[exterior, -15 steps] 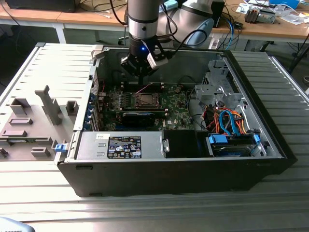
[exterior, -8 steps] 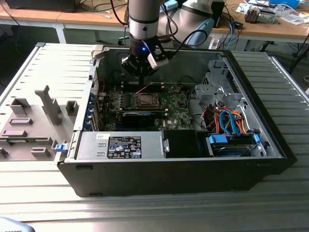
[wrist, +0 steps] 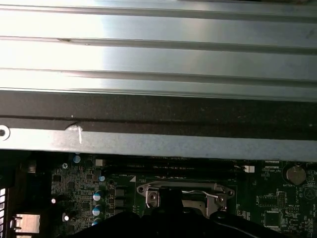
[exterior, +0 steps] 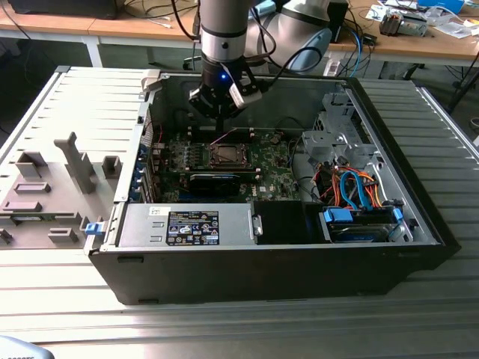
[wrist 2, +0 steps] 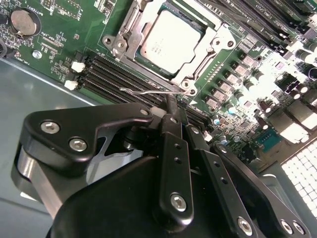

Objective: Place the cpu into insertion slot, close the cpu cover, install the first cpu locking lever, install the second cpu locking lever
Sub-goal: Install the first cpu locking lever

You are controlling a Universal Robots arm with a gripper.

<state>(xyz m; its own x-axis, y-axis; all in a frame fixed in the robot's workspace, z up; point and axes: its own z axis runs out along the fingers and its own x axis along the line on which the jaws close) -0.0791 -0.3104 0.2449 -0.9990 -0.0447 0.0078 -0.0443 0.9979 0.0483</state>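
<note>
Inside the open computer case (exterior: 419, 224), which lies on a ribbed metal tabletop (exterior: 224, 329), the arm reaches down from above and its black claw (exterior: 221, 112) hangs just over the green motherboard (exterior: 277, 176), near the far edge of the insertion slot (exterior: 224, 155) as the exterior view shows it. The cpu (wrist 2: 168, 39) already sits in the insertion slot (wrist 2: 121, 25); its silvery-grey top shows plainly through the square window of the cpu cover (wrist 2: 210, 47), which lies flat down around the chip. In the second wrist view the claw (wrist 2: 173, 111) has its fingers (wrist 2: 171, 121) pressed together, their tips right at a thin wire locking lever (wrist 2: 148, 90) that runs along the near side of the socket, between the frame and the long black memory slots (wrist 2: 114, 74); whether the tips truly pinch the wire or merely touch it cannot be told. A round coin battery (wrist 2: 22, 21) lies on the board well apart from the socket. In the first wrist view the socket's metal frame (wrist: 183, 191) and a bent wire lever (wrist: 210, 196) show below the case wall (wrist: 158, 144). Off to the exterior view's left, a grey fixture tray (exterior: 52, 194) rests beside the case.
</note>
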